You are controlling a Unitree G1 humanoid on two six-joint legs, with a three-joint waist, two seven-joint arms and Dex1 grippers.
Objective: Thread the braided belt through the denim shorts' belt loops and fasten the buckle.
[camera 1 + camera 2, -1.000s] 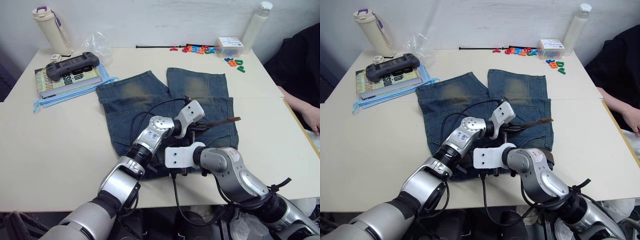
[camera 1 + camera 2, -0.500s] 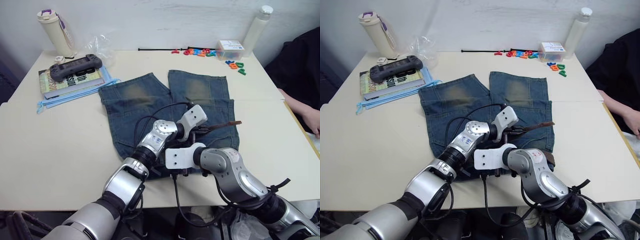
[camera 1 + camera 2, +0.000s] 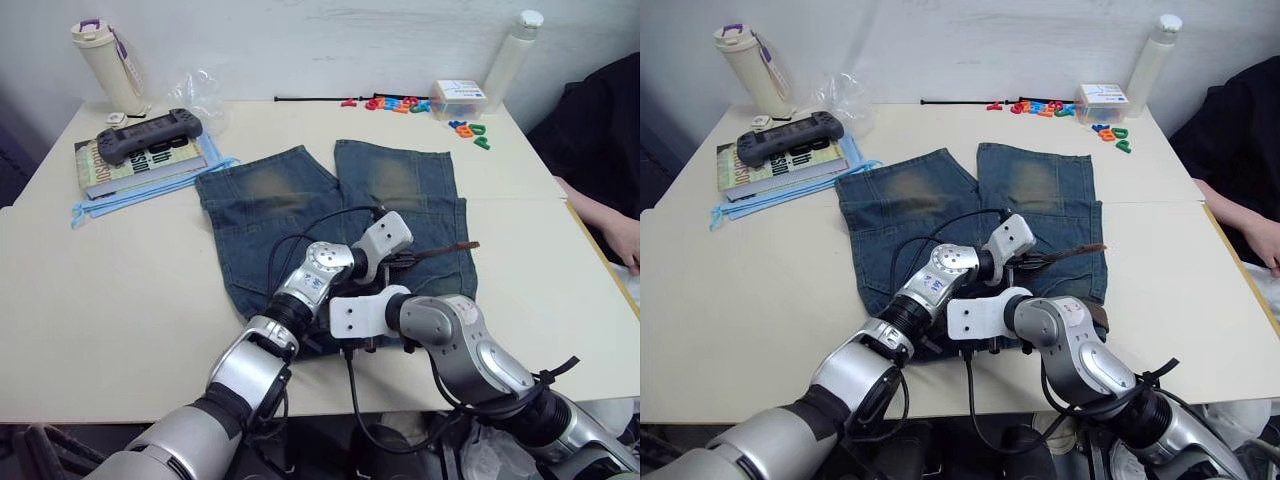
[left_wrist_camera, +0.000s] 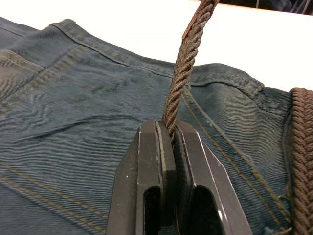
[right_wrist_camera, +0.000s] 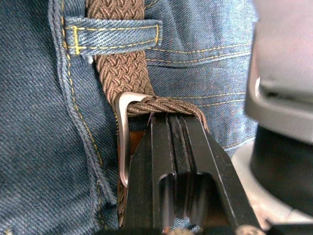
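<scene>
The denim shorts [image 3: 330, 215] lay flat mid-table, waistband at the near edge, legs pointing far. The braided belt [image 4: 183, 73] ran along the waistband under a belt loop [image 5: 115, 34]. The left gripper [image 4: 167, 134] pinched the strap's free end, lifting it over the right leg. The right gripper [image 5: 175, 128] had its jaws pressed together on the strap at the buckle [image 5: 123, 139].
</scene>
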